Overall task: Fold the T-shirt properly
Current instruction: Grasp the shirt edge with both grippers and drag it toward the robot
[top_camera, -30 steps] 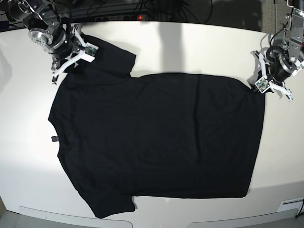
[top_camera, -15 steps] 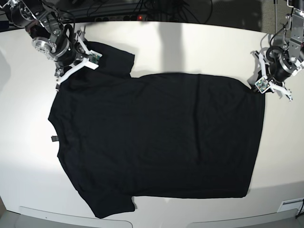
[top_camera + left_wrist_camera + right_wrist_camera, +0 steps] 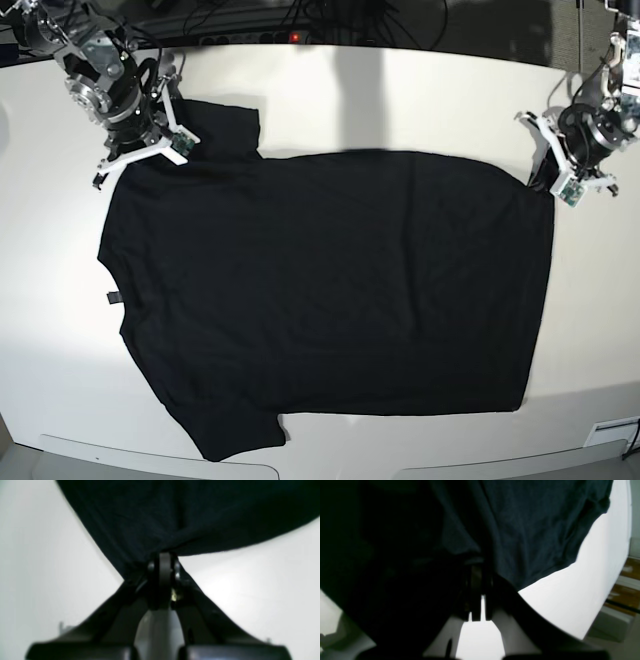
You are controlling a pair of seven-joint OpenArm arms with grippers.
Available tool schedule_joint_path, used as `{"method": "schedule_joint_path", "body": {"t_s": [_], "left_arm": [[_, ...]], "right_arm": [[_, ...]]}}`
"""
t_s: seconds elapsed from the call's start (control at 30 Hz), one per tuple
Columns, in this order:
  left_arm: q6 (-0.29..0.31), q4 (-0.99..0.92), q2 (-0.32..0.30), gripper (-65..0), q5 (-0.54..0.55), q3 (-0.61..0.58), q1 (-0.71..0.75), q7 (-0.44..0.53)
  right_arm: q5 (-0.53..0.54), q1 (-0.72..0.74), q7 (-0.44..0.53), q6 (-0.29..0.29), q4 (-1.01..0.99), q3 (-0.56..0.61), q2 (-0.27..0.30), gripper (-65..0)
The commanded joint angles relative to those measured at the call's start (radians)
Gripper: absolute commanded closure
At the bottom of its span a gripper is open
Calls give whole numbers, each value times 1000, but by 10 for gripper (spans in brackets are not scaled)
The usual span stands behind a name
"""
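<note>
The black T-shirt lies spread flat on the white table, plain side up, with the neck and its small tag at the left. No print shows. My right gripper is at the shirt's far-left shoulder, by the upper sleeve. In the right wrist view it is shut on a bunch of the dark cloth. My left gripper is at the far-right hem corner. In the left wrist view it is shut on that corner of the cloth.
Cables and a power strip with a red light run along the table's back edge. The table's front edge is close below the lower sleeve. Wooden floor shows beyond the table's edge.
My right gripper has shifted left with the shoulder cloth, so the upper sleeve now looks narrower. My left gripper has turned at the hem corner.
</note>
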State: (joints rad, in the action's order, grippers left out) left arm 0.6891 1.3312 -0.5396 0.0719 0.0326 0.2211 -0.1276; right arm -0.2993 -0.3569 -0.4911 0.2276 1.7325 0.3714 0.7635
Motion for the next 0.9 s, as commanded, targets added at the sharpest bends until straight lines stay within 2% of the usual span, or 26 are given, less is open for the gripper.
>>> {"method": "schedule_joint_path", "body": {"t_s": [0.0, 0.1, 0.17, 0.37, 0.57, 0.73, 0.87], "left_arm": [[8, 29, -30, 0, 21, 8, 22, 1], [-76, 101, -66, 0, 53, 9, 101, 0], [-103, 146, -76, 0, 53, 24, 156, 0], [-102, 239, -45, 0, 121, 163, 296, 2], [-83, 345, 11, 0, 119, 336, 418, 4], [-84, 371, 24, 0, 120, 414, 442, 61], [-84, 370, 30, 0, 120, 412, 409, 68]], "right_arm": [[5, -18, 4, -14, 28, -23, 18, 0], [25, -101, 3, -14, 78, -81, 17, 0], [25, -168, 3, -14, 124, -129, 18, 0], [84, -388, 5, -14, 270, -257, 9, 0], [98, -539, 5, -15, 349, -314, 9, 0], [98, -548, 49, -58, 365, -320, 10, 0], [101, -469, 66, -58, 365, -320, 10, 0]]}}
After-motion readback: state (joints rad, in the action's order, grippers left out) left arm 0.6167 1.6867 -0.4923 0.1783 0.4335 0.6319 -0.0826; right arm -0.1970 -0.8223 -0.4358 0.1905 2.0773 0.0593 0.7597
